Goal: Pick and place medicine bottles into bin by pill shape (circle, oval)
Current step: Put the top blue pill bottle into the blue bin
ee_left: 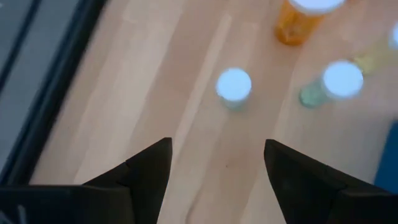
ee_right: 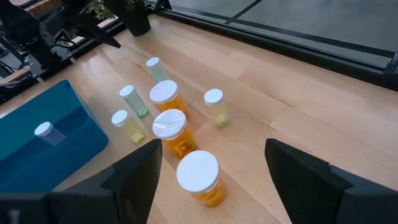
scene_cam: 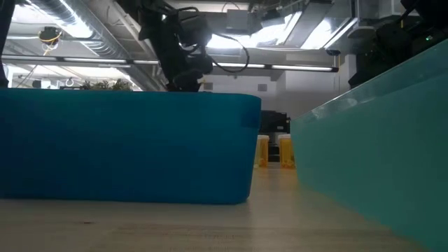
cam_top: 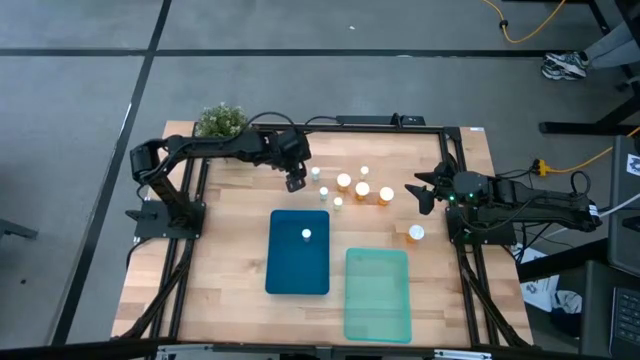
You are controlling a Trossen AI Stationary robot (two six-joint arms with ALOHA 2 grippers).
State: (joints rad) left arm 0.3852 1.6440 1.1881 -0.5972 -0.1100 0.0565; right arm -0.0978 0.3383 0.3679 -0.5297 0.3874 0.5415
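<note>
Several white-capped medicine bottles stand upright on the wooden table: small pale ones [cam_top: 315,172] [cam_top: 338,203] and larger orange ones [cam_top: 362,188] [cam_top: 386,195]. One orange bottle [cam_top: 416,233] stands apart at the right. One small pale bottle [cam_top: 306,235] stands in the blue bin [cam_top: 285,270]. My left gripper [cam_top: 296,184] is open above the table, just left of the group; its wrist view shows a pale bottle [ee_left: 234,86] ahead of its open fingers [ee_left: 217,162]. My right gripper [cam_top: 416,195] is open and empty at the group's right, with the nearest orange bottle [ee_right: 198,177] ahead of its fingers [ee_right: 214,146].
A teal bin [cam_top: 377,292] lies right of the blue bin, near the front edge. A small green potted plant [cam_top: 220,120] stands at the far left corner. A dark frame [cam_top: 440,128] runs round the table. The low view shows the two bins [scene_cam: 126,147] [scene_cam: 378,133] and orange bottles [scene_cam: 273,150] between them.
</note>
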